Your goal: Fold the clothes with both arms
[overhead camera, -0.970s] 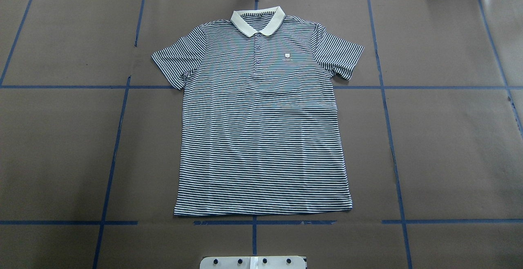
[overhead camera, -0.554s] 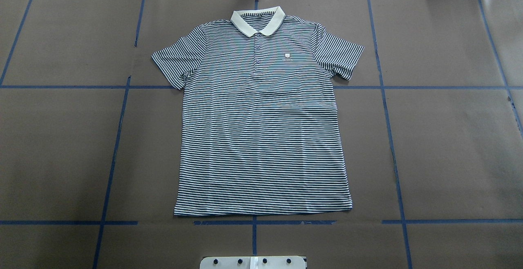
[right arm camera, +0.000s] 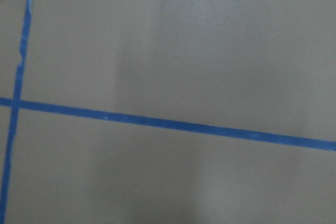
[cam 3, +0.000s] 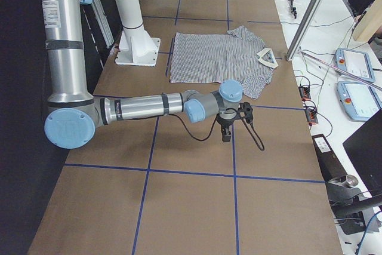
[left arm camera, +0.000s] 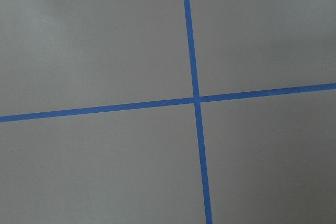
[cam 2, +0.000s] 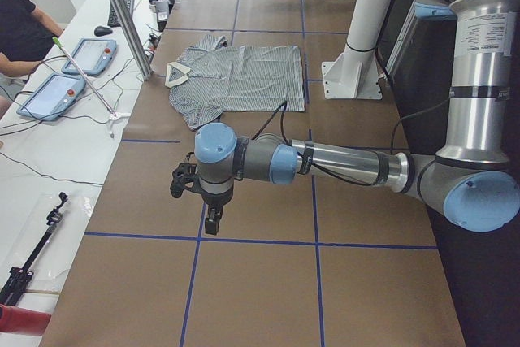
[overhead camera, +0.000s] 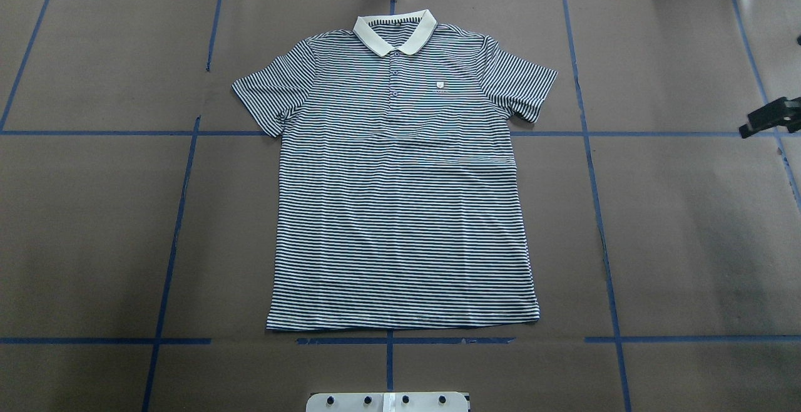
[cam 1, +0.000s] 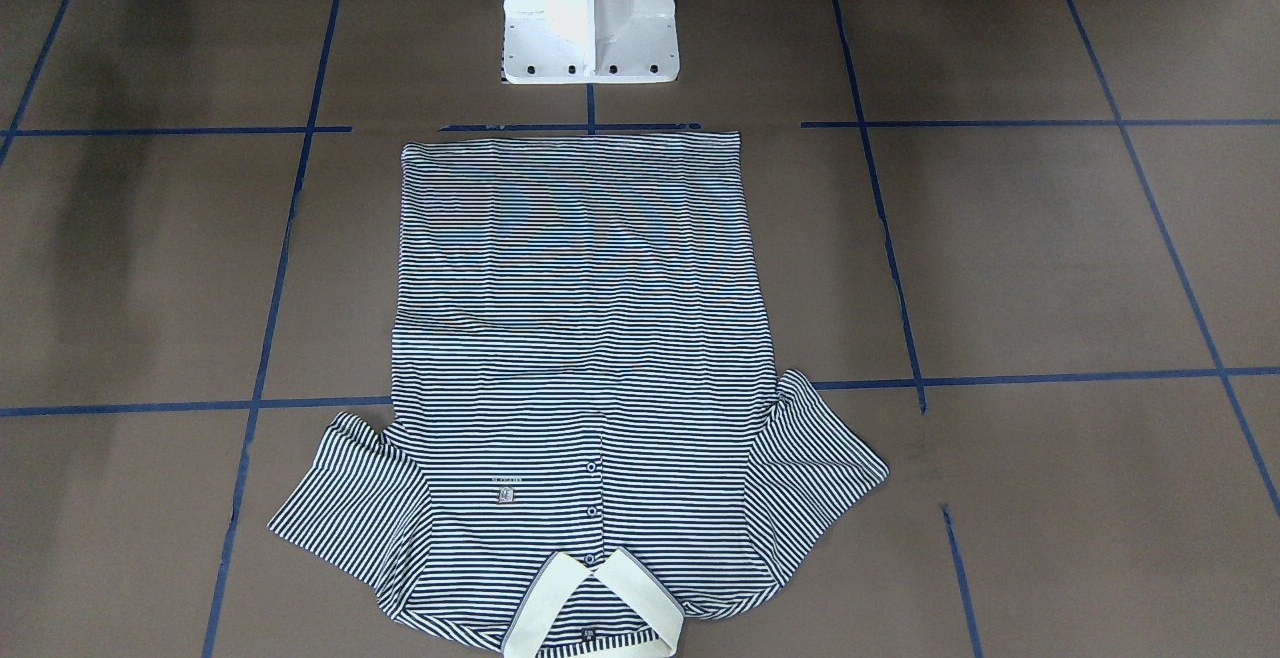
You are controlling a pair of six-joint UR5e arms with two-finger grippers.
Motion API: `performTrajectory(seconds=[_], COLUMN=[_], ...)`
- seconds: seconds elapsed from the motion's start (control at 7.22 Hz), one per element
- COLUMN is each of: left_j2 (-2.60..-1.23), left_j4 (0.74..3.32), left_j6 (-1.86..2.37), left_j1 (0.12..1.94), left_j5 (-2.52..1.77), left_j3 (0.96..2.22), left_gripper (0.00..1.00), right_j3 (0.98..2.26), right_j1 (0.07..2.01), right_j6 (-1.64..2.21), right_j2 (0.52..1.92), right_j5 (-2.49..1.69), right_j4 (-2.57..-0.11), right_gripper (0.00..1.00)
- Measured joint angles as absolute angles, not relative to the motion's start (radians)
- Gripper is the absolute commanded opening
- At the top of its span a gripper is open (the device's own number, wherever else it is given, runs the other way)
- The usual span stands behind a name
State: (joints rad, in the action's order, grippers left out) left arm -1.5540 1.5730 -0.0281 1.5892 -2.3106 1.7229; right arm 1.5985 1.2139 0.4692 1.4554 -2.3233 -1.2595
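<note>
The striped polo shirt [overhead camera: 400, 211] lies flat and face up in the middle of the table, collar [overhead camera: 394, 33] on the far side and hem toward the robot's base. It also shows in the front view [cam 1: 580, 338] and both side views [cam 2: 244, 75] [cam 3: 218, 55]. My left gripper [cam 2: 211, 227] hangs over bare table well to the shirt's left, fingers down. My right gripper [cam 3: 226, 137] hangs over bare table to the shirt's right; a black part of it shows at the overhead view's right edge [overhead camera: 773, 118]. I cannot tell whether either is open or shut. Neither touches the shirt.
Brown paper with blue tape lines [overhead camera: 597, 211] covers the table. The white pedestal base [cam 1: 590, 28] stands at the hem side. A metal post [cam 2: 122, 14], tablets [cam 2: 89, 54] and cables lie beyond the far edge, where a person [cam 2: 20, 30] sits.
A black part of the right arm's end has come into the overhead view at its right edge. The shirt has not moved.
</note>
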Motion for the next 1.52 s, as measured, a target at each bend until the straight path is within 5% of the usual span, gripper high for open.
performTrajectory(seconds=[0.28, 0.69, 1.52], left_j2=[-1.553, -1.554, -1.552], left_j4=[1.574, 1.582, 1.591], left_j6=[-0.030, -0.031, -0.037], left_j1=[1.589, 1.588, 1.589], left_j5=[-2.324, -2.344, -2.347], left_j3=[1.722, 1.725, 1.734], left_gripper=[1.00, 1.00, 1.00], right_j3=[1.384, 1.132, 1.022], right_j1=[1.088, 0.997, 0.929], right_j6=[0.782, 1.064, 1.259], right_j2=[1.224, 0.968, 0.898], right_j5=[-2.261, -2.073, -1.918], right_j4=[-1.069, -0.946, -0.940], right_gripper=[1.00, 0.71, 0.48])
